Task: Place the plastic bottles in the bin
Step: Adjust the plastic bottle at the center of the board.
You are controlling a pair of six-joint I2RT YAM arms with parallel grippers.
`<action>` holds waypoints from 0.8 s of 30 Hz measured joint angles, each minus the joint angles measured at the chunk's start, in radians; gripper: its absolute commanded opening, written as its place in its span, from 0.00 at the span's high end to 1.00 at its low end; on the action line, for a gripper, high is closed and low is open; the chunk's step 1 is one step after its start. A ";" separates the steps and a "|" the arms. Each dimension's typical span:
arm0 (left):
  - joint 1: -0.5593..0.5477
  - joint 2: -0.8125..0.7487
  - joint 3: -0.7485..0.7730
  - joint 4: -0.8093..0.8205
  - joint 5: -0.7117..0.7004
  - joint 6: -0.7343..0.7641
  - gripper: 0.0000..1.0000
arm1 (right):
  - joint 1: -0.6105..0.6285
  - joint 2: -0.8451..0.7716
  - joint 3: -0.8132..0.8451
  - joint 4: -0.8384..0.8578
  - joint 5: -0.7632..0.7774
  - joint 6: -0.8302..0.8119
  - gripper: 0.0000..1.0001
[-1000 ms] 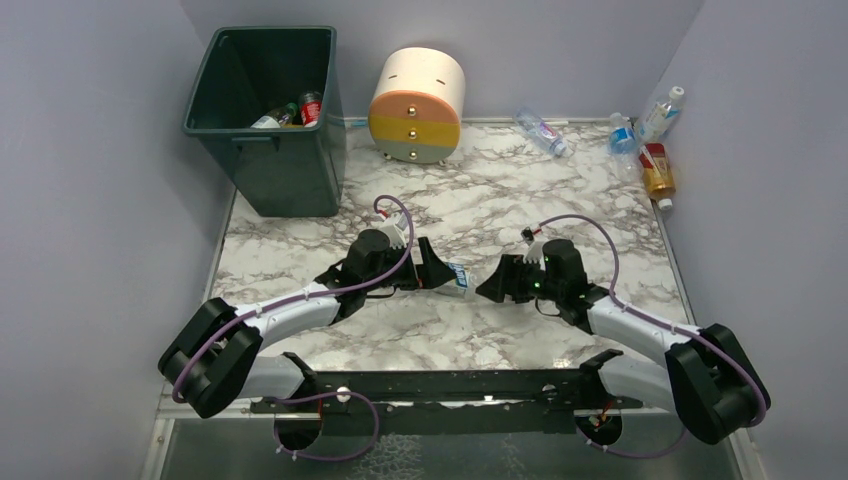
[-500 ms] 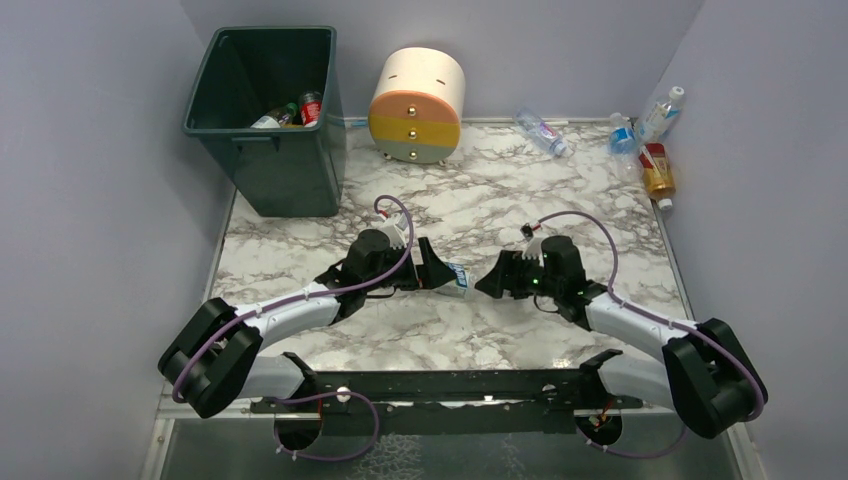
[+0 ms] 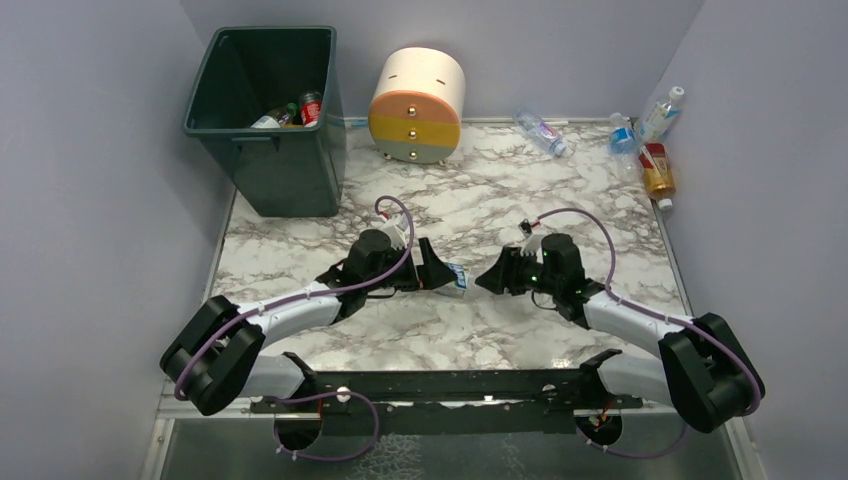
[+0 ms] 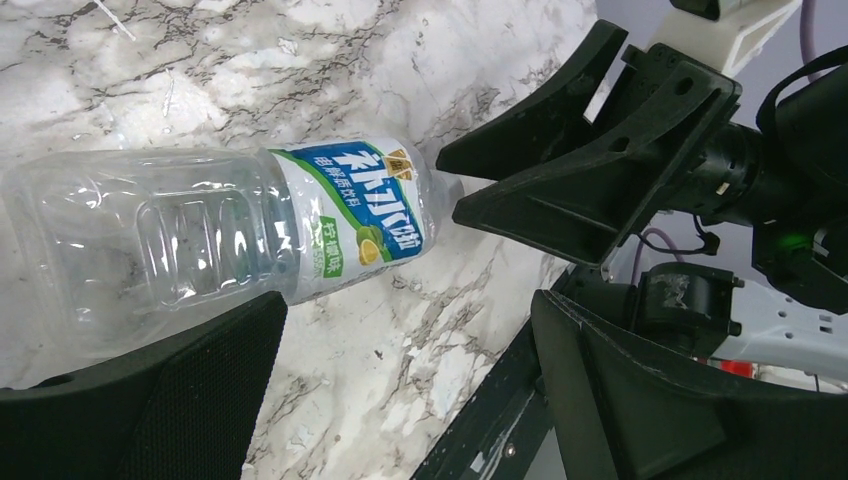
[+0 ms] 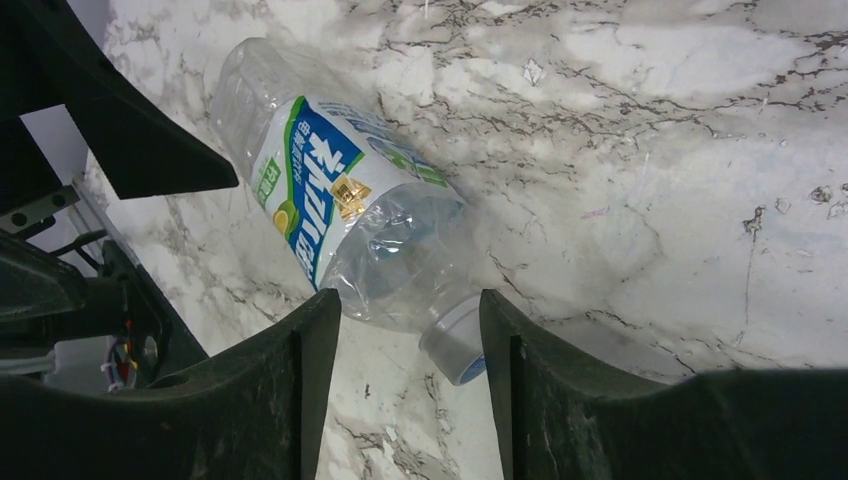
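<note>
While a bottle point(image 4: 250, 230) lies on its side on the worktop point(image 3: 500, 200), it is met from both ends: the left end effector point(image 4: 410, 300) is spread wide at its base end, the right end effector point(image 5: 408, 300) set narrower about its cap; whether that one grips cannot be told. The bin point(image 3: 290, 170) stands well apart, far left.

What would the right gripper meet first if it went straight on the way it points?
Most likely the clear blue-labelled bottle, cap first; its cap lies between the fingers of the right gripper.
</note>
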 measured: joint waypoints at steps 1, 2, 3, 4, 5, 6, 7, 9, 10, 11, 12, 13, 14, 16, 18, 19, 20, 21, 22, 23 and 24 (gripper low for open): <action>0.000 0.005 0.000 0.000 0.000 0.000 0.01 | 0.000 -0.001 -0.003 0.005 -0.003 0.002 0.47; 0.000 0.008 0.000 0.000 0.000 0.000 0.01 | 0.000 -0.003 -0.008 0.009 -0.006 0.006 0.48; 0.000 0.012 0.000 0.000 0.000 0.000 0.01 | 0.000 -0.006 -0.015 0.012 -0.008 0.008 0.49; 0.000 0.014 0.000 0.000 0.000 0.000 0.01 | 0.000 -0.010 -0.023 0.013 -0.011 0.011 0.50; 0.000 0.014 0.000 0.000 0.000 0.000 0.01 | 0.000 -0.016 -0.031 0.013 -0.013 0.016 0.51; 0.000 0.014 0.000 0.000 0.000 0.000 0.01 | 0.000 -0.021 -0.037 0.012 -0.016 0.019 0.51; 0.000 0.014 0.000 0.000 0.000 0.000 0.01 | 0.000 -0.026 -0.044 0.013 -0.021 0.025 0.51; 0.000 0.017 0.000 0.000 0.000 0.001 0.01 | 0.000 -0.038 -0.060 0.013 -0.030 0.034 0.52; 0.000 0.020 0.000 0.000 0.000 0.001 0.01 | 0.000 -0.045 -0.069 0.013 -0.034 0.038 0.52; 0.000 0.023 0.000 0.000 0.000 0.001 0.01 | 0.000 -0.053 -0.079 0.012 -0.037 0.045 0.52; 0.000 0.027 0.000 0.000 0.000 0.002 0.01 | 0.000 -0.061 -0.087 0.012 -0.038 0.050 0.52; 0.000 0.031 0.000 0.000 0.000 0.002 0.01 | 0.000 -0.069 -0.095 0.012 -0.042 0.053 0.52; 0.000 0.036 0.000 0.000 0.000 0.003 0.01 | 0.000 -0.075 -0.101 0.012 -0.045 0.056 0.52; 0.000 0.047 0.004 0.000 0.000 0.005 0.01 | 0.001 -0.081 -0.108 0.013 -0.055 0.063 0.52; 0.000 0.061 0.012 0.000 -0.001 0.008 0.01 | 0.002 -0.080 -0.108 0.014 -0.064 0.067 0.52; 0.000 0.071 0.019 0.000 -0.001 0.010 0.01 | 0.003 -0.078 -0.108 0.018 -0.068 0.069 0.52; 0.000 0.081 0.027 0.000 -0.001 0.013 0.01 | 0.005 -0.074 -0.108 0.024 -0.073 0.071 0.52; 0.000 0.090 0.035 0.000 -0.001 0.016 0.01 | 0.007 -0.067 -0.108 0.031 -0.077 0.072 0.52; 0.000 0.101 0.045 0.000 -0.001 0.020 0.01 | 0.009 -0.058 -0.108 0.039 -0.082 0.074 0.52; 0.000 0.112 0.055 0.000 -0.002 0.023 0.01 | 0.011 -0.045 -0.108 0.047 -0.087 0.077 0.52; 0.000 0.129 0.069 0.000 -0.002 0.026 0.01 | 0.014 -0.032 -0.107 0.054 -0.090 0.078 0.52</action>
